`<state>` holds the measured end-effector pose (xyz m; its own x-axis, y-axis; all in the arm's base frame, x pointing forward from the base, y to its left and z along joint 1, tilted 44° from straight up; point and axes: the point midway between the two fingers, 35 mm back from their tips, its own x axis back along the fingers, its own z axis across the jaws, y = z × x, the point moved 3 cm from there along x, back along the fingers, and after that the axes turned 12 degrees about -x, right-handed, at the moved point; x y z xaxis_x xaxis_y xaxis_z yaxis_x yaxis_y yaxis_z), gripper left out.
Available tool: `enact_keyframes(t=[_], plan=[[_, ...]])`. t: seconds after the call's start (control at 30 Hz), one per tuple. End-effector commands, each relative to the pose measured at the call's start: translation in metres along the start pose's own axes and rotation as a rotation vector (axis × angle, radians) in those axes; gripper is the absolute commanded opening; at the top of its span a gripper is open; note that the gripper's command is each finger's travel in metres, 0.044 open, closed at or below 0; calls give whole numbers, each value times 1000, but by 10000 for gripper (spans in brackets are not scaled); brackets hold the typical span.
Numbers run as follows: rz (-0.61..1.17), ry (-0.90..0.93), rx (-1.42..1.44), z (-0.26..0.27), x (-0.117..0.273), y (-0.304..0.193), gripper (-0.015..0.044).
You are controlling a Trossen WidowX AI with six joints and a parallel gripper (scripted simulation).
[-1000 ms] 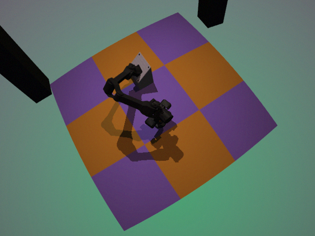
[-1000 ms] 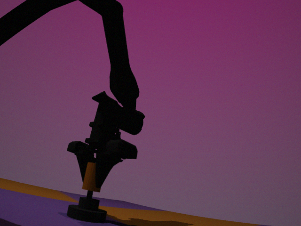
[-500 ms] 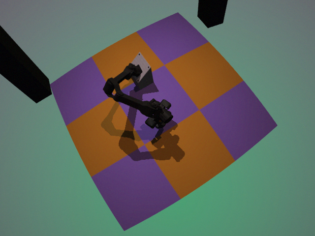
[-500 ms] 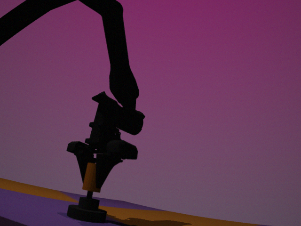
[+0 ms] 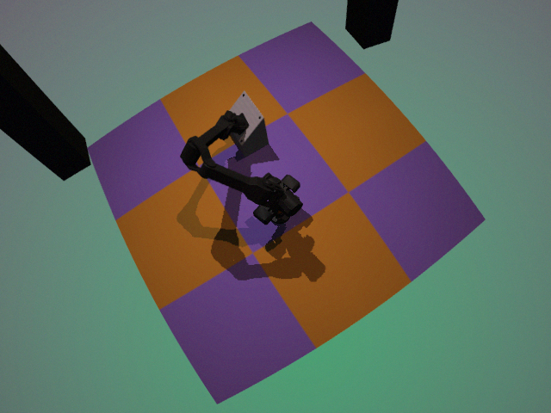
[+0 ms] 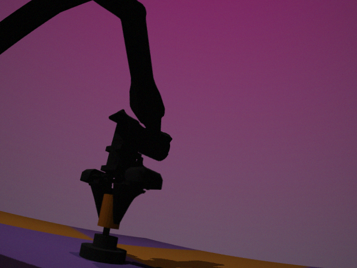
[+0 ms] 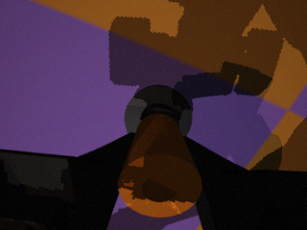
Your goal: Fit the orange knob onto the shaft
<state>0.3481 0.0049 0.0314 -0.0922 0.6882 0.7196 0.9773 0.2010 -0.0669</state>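
The gripper [image 6: 107, 219] [image 7: 159, 140] is shut on the orange knob [image 6: 107, 209] [image 7: 160, 165], with a finger on each side of it. The knob is held wide end down, slightly tilted, directly over the round dark pedestal [image 6: 102, 254] [image 7: 131, 120]. In the exterior view, a short length of the dark shaft [image 6: 106, 230] shows between the knob's lower edge and the pedestal's upper step. The knob's edge meets or covers the shaft's top; whether the tip is inside the hole cannot be told. The knob hides the shaft in the wrist view. The shaft's flat side is not visible.
The arm's pale, sloping base plate [image 5: 249, 111] stands on the purple and orange checkered mat [image 5: 378, 115]. Two dark posts [image 5: 40, 111] [image 5: 371, 20] stand beyond the mat. Shadows of the arm and gripper lie around the pedestal.
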Motion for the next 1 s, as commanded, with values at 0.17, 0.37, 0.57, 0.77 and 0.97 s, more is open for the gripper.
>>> enact_keyframes(t=[0.17, 0.37, 0.57, 0.77, 0.97], plan=[[-1, -3, 0, -1, -4, 0, 0], [-1, -3, 0, 0, -10, 0, 0], [0, -3, 0, 1, -16, 0, 0], [2, 0, -8, -1, -14, 0, 0], [2, 0, -8, -1, -14, 0, 105]])
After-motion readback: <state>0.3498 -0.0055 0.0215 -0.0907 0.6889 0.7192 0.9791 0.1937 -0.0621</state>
